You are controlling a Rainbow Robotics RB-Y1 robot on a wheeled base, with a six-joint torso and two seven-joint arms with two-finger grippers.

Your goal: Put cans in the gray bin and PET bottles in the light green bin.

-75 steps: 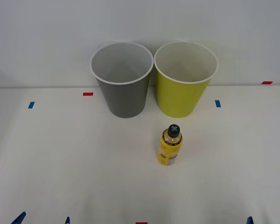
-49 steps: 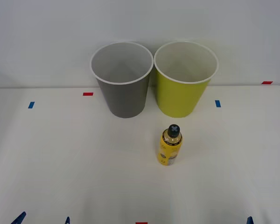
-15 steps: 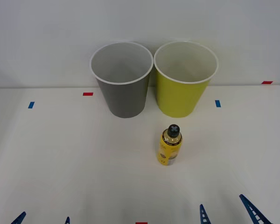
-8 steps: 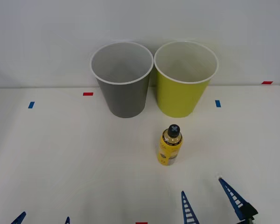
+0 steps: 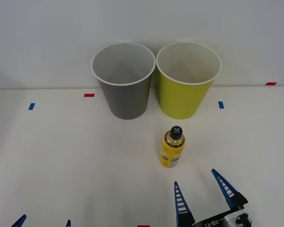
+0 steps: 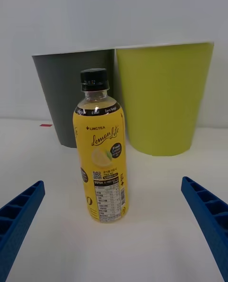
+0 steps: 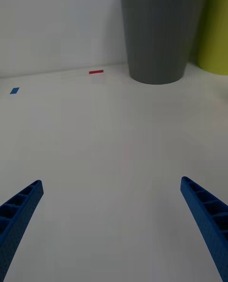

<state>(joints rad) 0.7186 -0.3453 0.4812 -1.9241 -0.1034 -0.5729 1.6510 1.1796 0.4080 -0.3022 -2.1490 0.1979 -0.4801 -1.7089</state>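
A small PET bottle (image 5: 172,149) with a yellow label and black cap stands upright on the white table, in front of the two bins. The gray bin (image 5: 124,81) stands at the back, with the light green bin (image 5: 187,81) touching its right side. My right gripper (image 5: 195,183) is open just in front of the bottle and slightly to its right, not touching it. In the right wrist view the bottle (image 6: 100,151) stands ahead of the spread fingers (image 6: 206,215), left of centre. My left gripper (image 5: 43,220) rests open at the table's near left edge, facing the gray bin (image 7: 161,30).
Small red tape marks (image 5: 89,95) and blue tape marks (image 5: 31,106) dot the white table (image 5: 61,156). A pale wall rises behind the bins. Open tabletop lies to the left of the bottle and between the bottle and the bins.
My right gripper has come up from the table's near edge toward the bottle, fingers open throughout. The bottle, both bins and my left gripper have stayed put.
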